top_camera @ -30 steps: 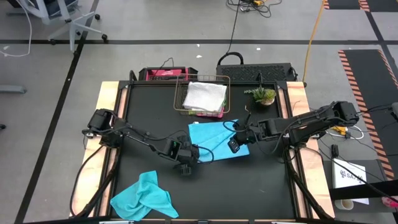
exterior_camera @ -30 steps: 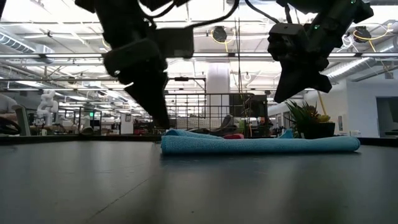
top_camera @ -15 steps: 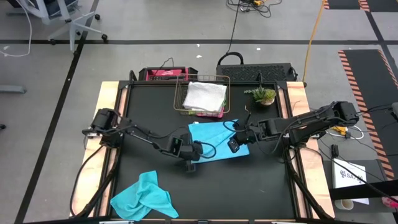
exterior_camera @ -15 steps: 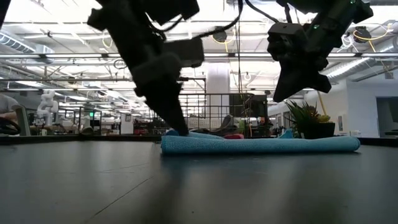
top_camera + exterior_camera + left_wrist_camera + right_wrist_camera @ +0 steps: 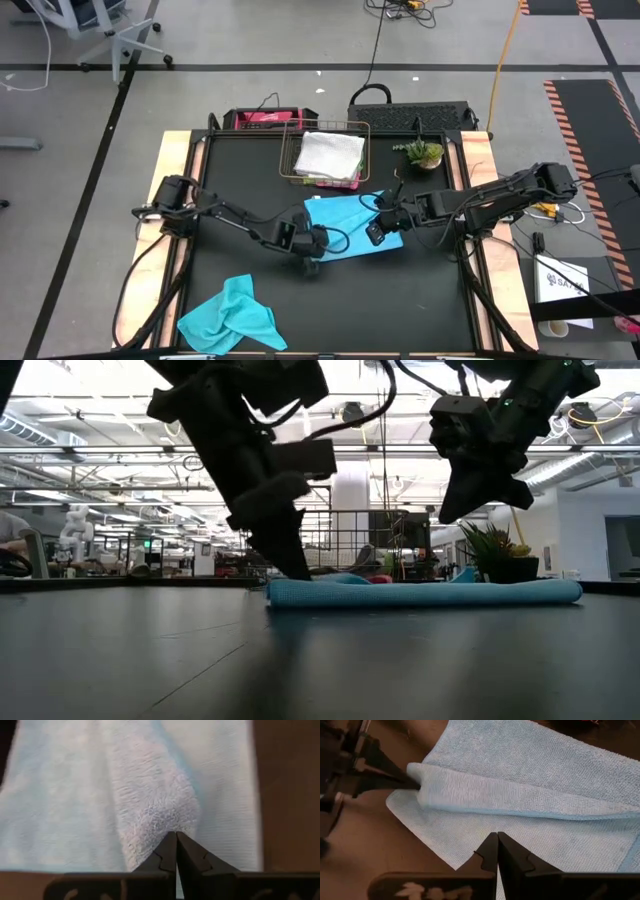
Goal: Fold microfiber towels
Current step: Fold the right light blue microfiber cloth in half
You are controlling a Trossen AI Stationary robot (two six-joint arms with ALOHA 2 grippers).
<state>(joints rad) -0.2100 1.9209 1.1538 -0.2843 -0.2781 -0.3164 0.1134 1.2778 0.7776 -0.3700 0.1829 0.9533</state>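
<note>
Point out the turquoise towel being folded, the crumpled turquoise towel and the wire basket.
turquoise towel being folded (image 5: 340, 222), high view, its flat middle.
crumpled turquoise towel (image 5: 232, 317), high view, centre of the heap.
wire basket (image 5: 300, 130), high view, its far rim.

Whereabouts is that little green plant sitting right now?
In the high view the small potted plant stands near the table's far right corner, just right of the wire basket and beyond the right gripper.

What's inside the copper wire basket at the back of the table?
The wire basket holds a folded light grey towel on top. Pink and lime green edges show beneath it; the rest of those cloths is covered.
</note>
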